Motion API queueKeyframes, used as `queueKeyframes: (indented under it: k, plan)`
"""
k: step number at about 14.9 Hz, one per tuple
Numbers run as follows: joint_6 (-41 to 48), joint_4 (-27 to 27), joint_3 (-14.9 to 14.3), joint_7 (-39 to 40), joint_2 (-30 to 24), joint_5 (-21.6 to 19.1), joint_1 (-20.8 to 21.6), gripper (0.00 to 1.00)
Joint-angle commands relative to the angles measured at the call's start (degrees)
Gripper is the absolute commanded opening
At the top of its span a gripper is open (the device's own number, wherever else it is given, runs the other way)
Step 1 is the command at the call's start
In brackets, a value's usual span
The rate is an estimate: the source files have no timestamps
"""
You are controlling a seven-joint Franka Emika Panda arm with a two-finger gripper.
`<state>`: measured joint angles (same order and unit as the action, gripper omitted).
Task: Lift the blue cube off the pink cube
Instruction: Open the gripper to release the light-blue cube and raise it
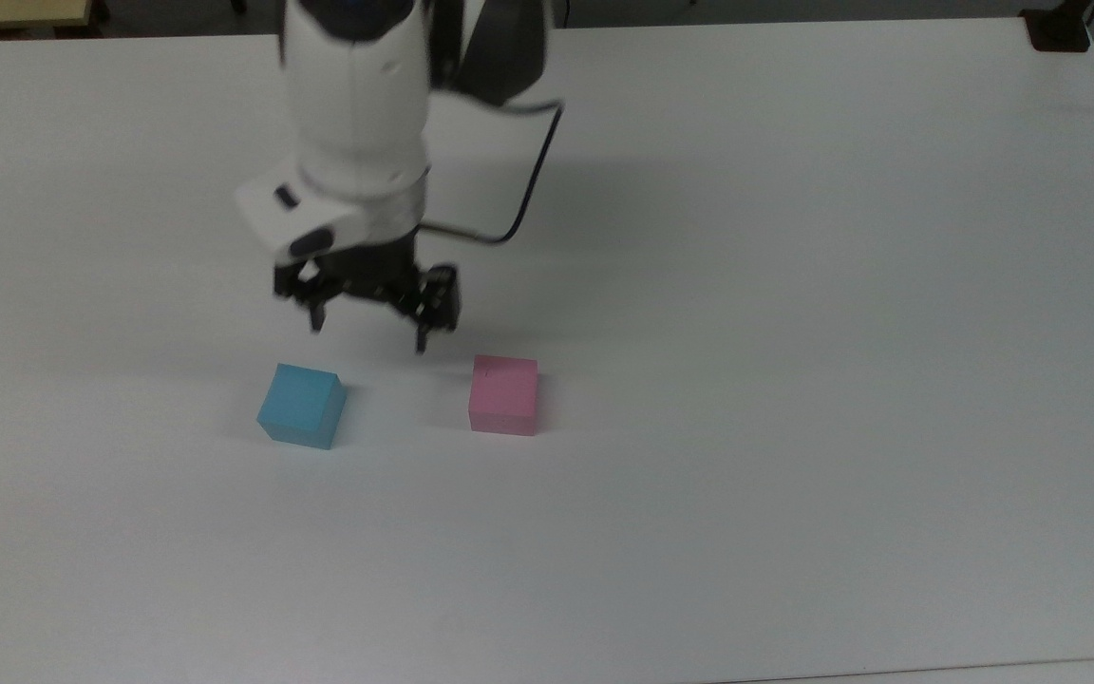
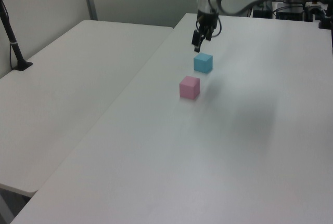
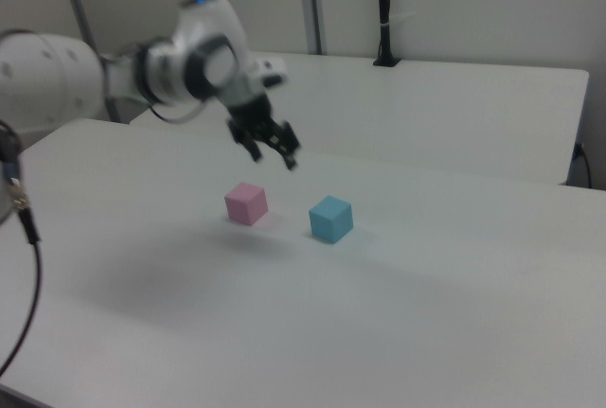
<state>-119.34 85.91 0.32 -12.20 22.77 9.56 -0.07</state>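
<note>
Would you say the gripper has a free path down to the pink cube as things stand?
Probably yes. The gripper hangs open above the table, empty, and the pink cube sits alone with its top bare. The blue cube rests apart from it, leaving a clear gap.

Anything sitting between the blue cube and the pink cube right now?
Nothing: in the top view, only bare table lies between the blue cube and the pink cube.
</note>
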Motion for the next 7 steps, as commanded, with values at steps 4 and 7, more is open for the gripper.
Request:
queueKeyframes:
  k: [4,7]
  plan:
    - [18.17,3.38,-1.11,-0.63,-14.59,-4.73,2.0,1.0]
    - [20.03,3.29,-1.28,-0.72,-15.21,-4.9,2.09,1.0]
